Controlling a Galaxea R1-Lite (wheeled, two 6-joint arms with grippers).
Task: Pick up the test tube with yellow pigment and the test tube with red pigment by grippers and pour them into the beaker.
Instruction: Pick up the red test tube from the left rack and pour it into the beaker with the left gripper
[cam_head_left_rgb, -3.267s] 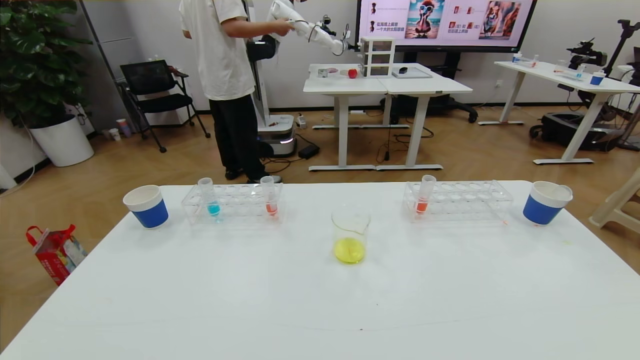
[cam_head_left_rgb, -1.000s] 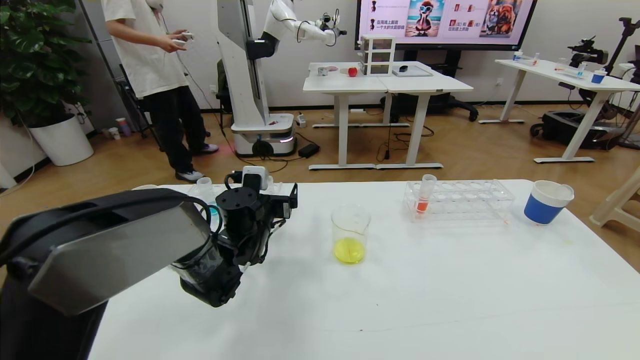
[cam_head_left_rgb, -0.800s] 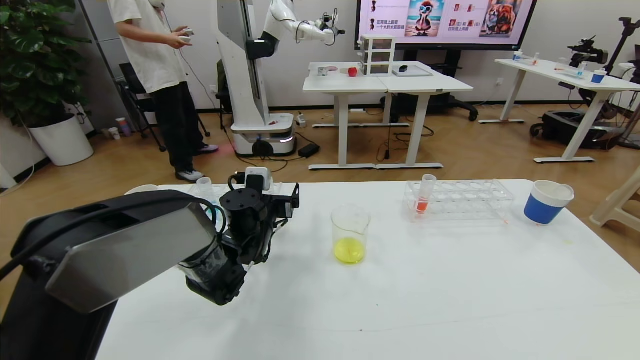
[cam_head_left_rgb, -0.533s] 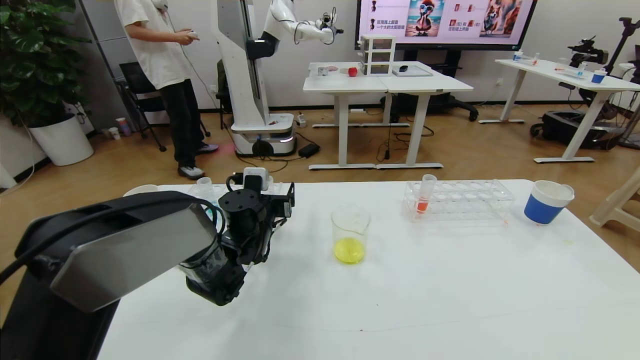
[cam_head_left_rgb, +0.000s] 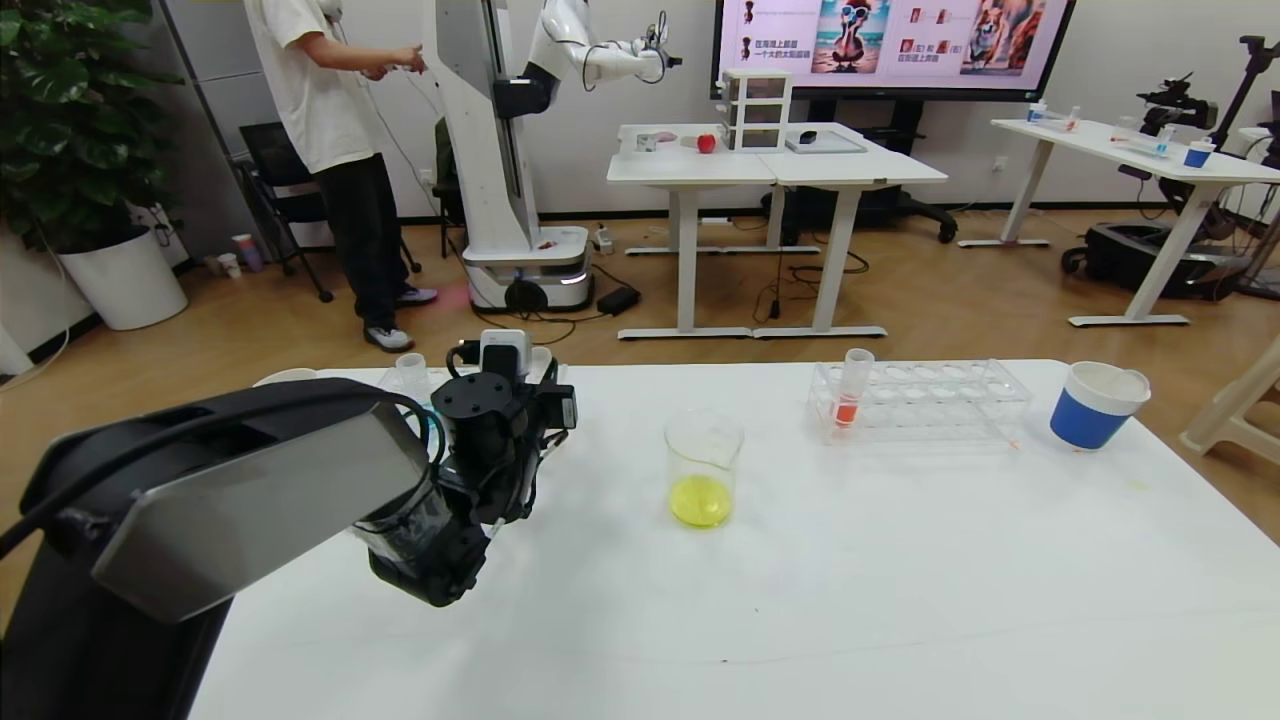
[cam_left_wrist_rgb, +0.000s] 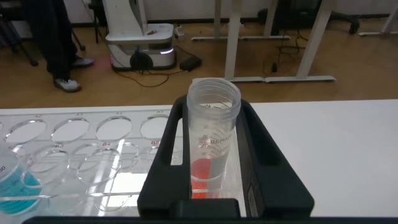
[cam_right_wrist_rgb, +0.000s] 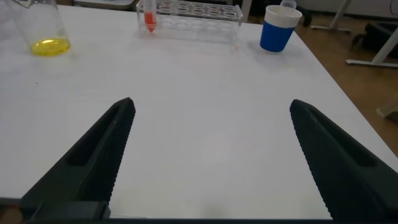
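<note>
On the table, the left tool stands at the left rack, its fingers close on either side of a test tube with red pigment bearing faint printed graduation marks too small to read. Whether they press it I cannot tell. The beaker, centre, holds yellow liquid. Further right, another red tube stands in the right rack. The right tool hangs wide open over bare table.

White table. On it, mid-span, glass beaker with yellow liquid. Toward far edge: clear rack on right, blue-and-white paper cup just beyond, near right corner. Second clear rack at far left, another cup beside it, mostly hidden.
</note>
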